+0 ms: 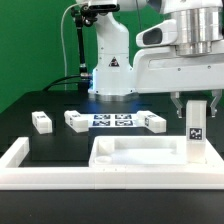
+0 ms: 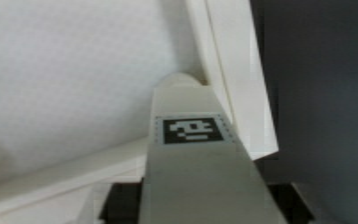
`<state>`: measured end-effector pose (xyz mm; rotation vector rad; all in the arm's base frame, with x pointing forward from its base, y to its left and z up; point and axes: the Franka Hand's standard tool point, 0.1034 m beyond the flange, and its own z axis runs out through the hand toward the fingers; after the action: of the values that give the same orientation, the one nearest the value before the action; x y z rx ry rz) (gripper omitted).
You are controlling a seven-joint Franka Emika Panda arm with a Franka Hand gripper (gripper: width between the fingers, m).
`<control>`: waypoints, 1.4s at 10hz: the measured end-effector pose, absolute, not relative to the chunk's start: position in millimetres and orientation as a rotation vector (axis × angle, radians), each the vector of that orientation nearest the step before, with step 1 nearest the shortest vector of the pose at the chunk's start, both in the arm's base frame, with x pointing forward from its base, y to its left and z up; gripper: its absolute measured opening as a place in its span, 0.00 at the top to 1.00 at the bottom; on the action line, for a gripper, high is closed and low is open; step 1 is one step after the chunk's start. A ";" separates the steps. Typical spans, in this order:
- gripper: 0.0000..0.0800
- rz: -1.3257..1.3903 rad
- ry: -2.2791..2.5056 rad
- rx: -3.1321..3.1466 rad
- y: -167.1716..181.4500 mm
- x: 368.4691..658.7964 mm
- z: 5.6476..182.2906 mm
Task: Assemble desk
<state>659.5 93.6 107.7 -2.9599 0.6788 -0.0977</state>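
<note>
1. In the exterior view, the gripper (image 1: 196,110) hangs at about 2 o'clock in the scene. It points straight down, and its two fingers pinch the upper part of a leg (image 1: 196,140).
2. That leg is a short white block held upright. It carries a black-and-white square tag on the face turned toward the camera.
3. The leg's lower end sits at the corner of the tabletop (image 1: 135,158) on its 3 o'clock side. We cannot tell whether it is fully seated.
4. The tabletop is a white rectangular panel with a raised rim. It lies flat with its hollow side up at about 5 o'clock in the scene, just behind the wall (image 1: 20,158).
5. In the wrist view, the leg (image 2: 202,170) runs away from the camera with its tag in plain sight. Its far end meets the inner corner of the tabletop (image 2: 69,80), where two lengths of rim join. A dark finger (image 2: 131,205) flanks it on each side.
6. On the black table (image 1: 60,145), a loose leg (image 1: 41,121) lies at 9 o'clock. A second loose leg (image 1: 77,121) lies near it, toward the centre. A third loose leg (image 1: 152,121) lies at about 12 o'clock from the tabletop. All are white and tagged.
7. The marker board (image 1: 113,120) lies flat between the second and third loose legs.
8. The wall is long, low and white. It runs along 6 o'clock and turns back at 8 o'clock.
</note>
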 end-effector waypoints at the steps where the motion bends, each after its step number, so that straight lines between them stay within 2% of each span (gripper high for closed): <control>1: 0.64 -0.085 0.914 -2.892 93.9 660.4 107.9; 7: 0.63 0.078 1.983 -2.178 96.2 662.3 107.7; 10: 0.63 0.087 2.044 -2.122 98.1 662.0 107.3; 11: 0.34 0.080 1.944 -2.231 95.9 660.9 107.4; 12: 0.34 0.080 1.944 -2.231 95.9 660.9 107.4; 13: 0.22 0.080 1.944 -2.231 95.9 660.9 107.4; 14: 0.20 0.080 1.944 -2.231 95.9 660.9 107.4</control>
<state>660.9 95.9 107.4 -2.2306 1.9436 0.0802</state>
